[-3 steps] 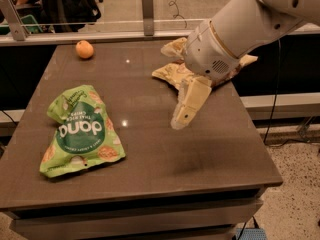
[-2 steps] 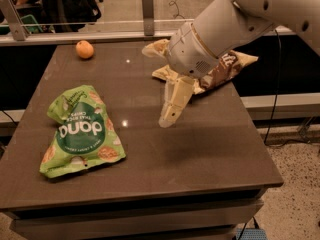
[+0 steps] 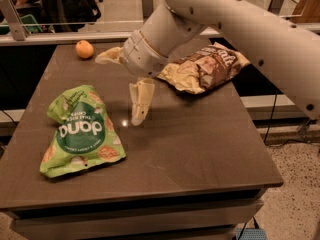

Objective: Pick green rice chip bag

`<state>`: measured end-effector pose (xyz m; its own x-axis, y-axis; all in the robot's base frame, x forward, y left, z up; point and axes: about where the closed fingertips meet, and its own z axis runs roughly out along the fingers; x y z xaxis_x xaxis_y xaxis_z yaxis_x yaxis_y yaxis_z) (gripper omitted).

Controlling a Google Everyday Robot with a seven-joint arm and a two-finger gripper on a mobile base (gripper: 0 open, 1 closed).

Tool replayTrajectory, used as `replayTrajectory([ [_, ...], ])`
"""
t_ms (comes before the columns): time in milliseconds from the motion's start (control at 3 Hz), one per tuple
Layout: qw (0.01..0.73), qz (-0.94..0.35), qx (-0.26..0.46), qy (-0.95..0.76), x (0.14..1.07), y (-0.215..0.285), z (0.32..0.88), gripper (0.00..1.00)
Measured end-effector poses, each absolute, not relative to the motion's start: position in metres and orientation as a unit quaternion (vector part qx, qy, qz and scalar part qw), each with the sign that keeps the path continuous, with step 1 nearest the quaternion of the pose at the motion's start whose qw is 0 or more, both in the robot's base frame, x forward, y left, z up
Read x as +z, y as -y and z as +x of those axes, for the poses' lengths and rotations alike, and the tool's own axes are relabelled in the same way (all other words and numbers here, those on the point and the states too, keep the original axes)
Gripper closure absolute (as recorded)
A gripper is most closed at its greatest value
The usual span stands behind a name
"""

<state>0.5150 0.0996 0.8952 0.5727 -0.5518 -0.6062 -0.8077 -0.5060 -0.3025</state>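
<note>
The green rice chip bag (image 3: 80, 131) lies flat on the left part of the dark table, its white lettering upside down to me. My gripper (image 3: 137, 118) hangs from the white arm above the table's middle, to the right of the bag and apart from it. Nothing is in it.
A cream-and-brown chip bag (image 3: 202, 68) lies at the back right of the table (image 3: 200, 149), partly behind my arm. An orange (image 3: 84, 49) sits at the back left corner. A rail and glass partition run behind the table.
My arm and gripper have moved left across the table, toward the green bag. The cream-and-brown bag is now uncovered behind the arm.
</note>
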Motion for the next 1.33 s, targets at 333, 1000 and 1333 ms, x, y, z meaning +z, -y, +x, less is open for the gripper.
replayTrajectory([
  [333, 0.261, -0.875, 0.204, -0.353, 0.881, -0.14, 0.507, 0.0],
  [1000, 0.217, -0.906, 0.18, -0.316, 0.857, -0.192, 0.499, 0.16],
  [1333, 0.196, -0.915, 0.179, -0.305, 0.852, -0.204, 0.495, 0.4],
])
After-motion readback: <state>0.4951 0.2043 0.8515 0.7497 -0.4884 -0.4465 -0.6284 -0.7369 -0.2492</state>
